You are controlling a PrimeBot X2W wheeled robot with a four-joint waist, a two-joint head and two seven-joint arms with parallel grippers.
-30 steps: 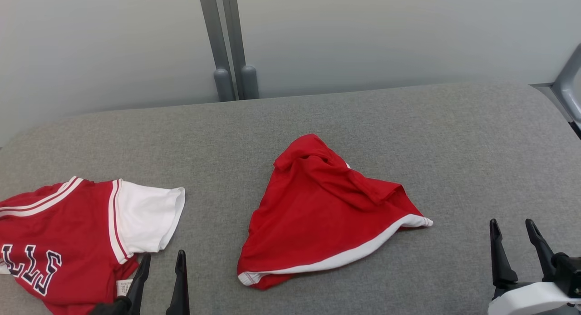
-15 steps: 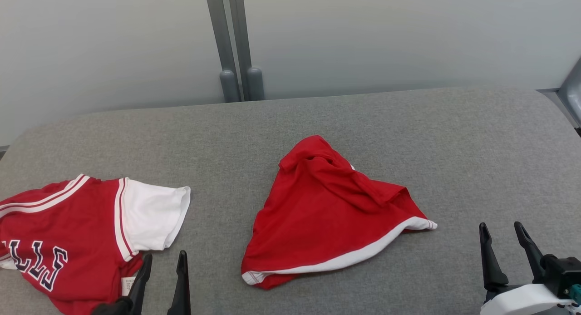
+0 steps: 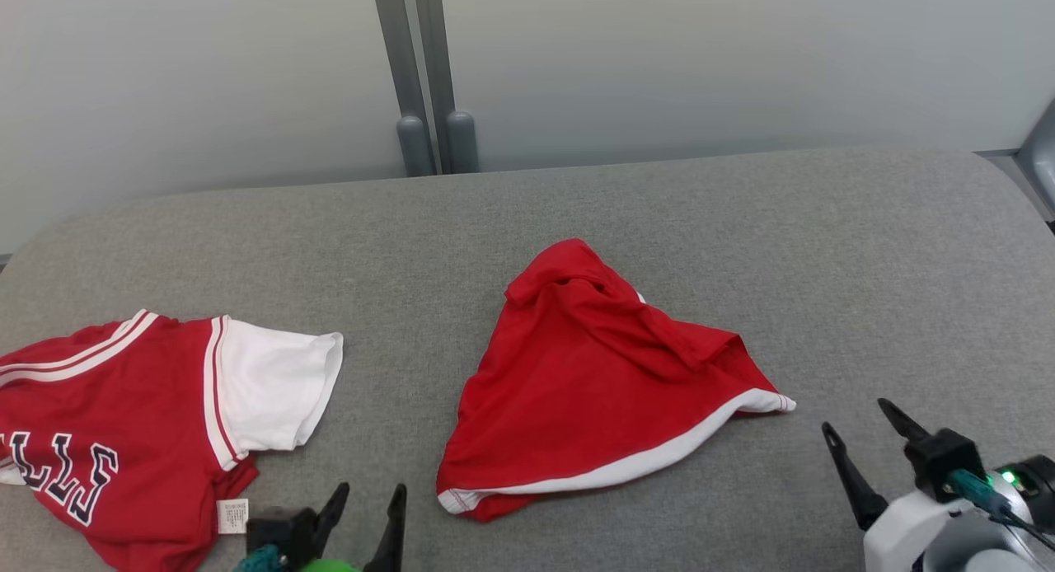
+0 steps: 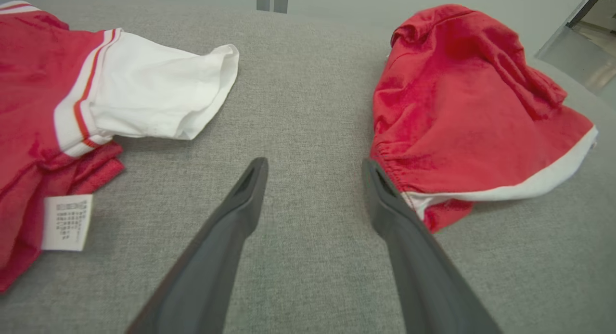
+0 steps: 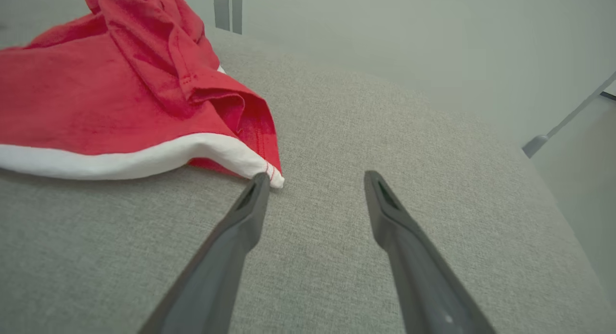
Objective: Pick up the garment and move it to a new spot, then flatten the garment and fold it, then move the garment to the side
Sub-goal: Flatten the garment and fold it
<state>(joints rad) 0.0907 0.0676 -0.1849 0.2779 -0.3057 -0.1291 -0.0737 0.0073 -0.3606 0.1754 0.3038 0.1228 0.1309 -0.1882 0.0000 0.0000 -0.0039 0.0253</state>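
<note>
Head view: red garment (image 3: 593, 374) crumpled at middle of bench (image 3: 783, 226) | left claw (image 3: 371, 491), right claw (image 3: 855, 417) both released, empty, near its hem corners | step: first pick-up, we judge | next: we pinch those corners.

Garment (image 3: 593, 391) on table (image 3: 742, 226), about mid-table. Jersey (image 3: 124, 424) on table at left, well apart from garment, bare table between. Left pincer (image 3: 371, 489) at near edge, between jersey and garment, nearer garment's near-left corner. Right pincer (image 3: 855, 415) at near edge, right of garment, near its right corner, apart from it. Two posts (image 3: 420, 69) behind table's far edge, left of centre; wall behind posts.
</note>
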